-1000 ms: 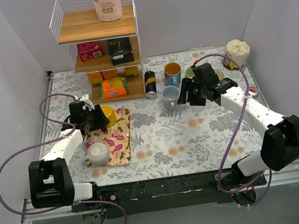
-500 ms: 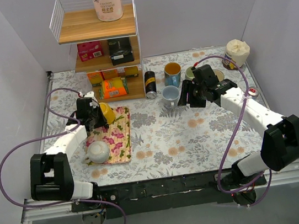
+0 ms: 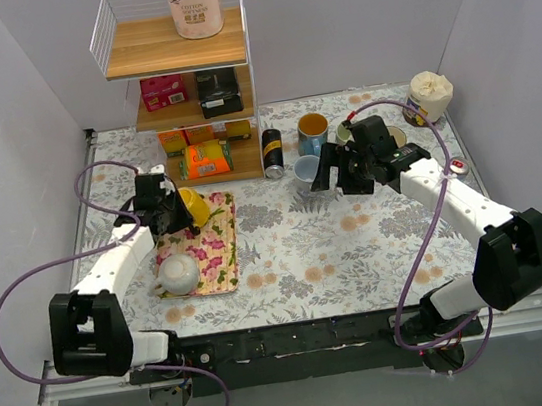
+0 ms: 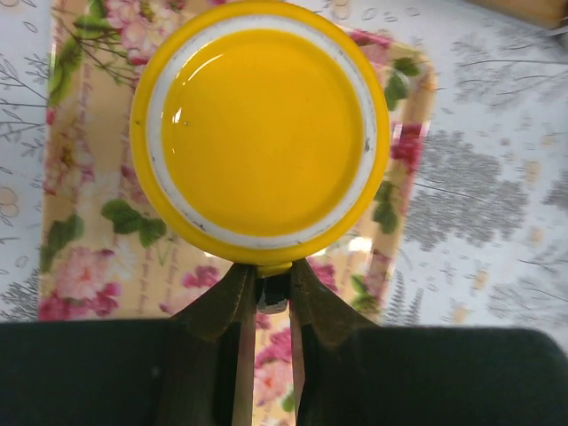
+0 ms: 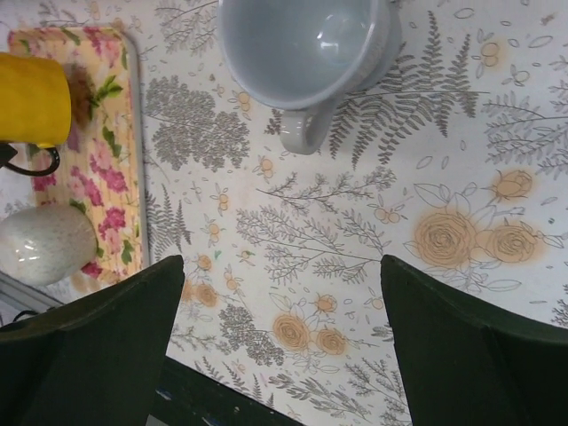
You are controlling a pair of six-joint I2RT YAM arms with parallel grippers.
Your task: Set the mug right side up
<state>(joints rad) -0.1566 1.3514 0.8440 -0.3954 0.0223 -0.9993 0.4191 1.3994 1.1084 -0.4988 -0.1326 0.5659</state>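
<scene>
While a white pot (image 3: 177, 274) sits at the near end of the floral tray (image 3: 222, 270), lower left in the overhead view, the left gripper (image 3: 177, 212) clasps the yellow mug (image 3: 194, 206) over the tray's far end. Seen from the left wrist, the mug's flat base, ringed in white, faces the camera, and both fingers (image 4: 222, 306) pinch what looks like its handle at the lower rim. Whether the mug touches the tray cannot be told.

At centre right, the right gripper (image 3: 332, 169) hangs above the flowered tablecloth (image 3: 359, 251), its fingers (image 5: 98, 328) spread wide and holding nothing. A blue mug (image 5: 306, 44) stands upright just beyond them, mouth up, handle toward the camera.

Farther back, a dark can (image 3: 272, 152) and a second blue cup (image 3: 314, 131) stand beside a wooden shelf (image 3: 179, 54) stocked with boxes, a paper roll (image 3: 193, 2) on its top board, at the upper centre of the frame.
</scene>
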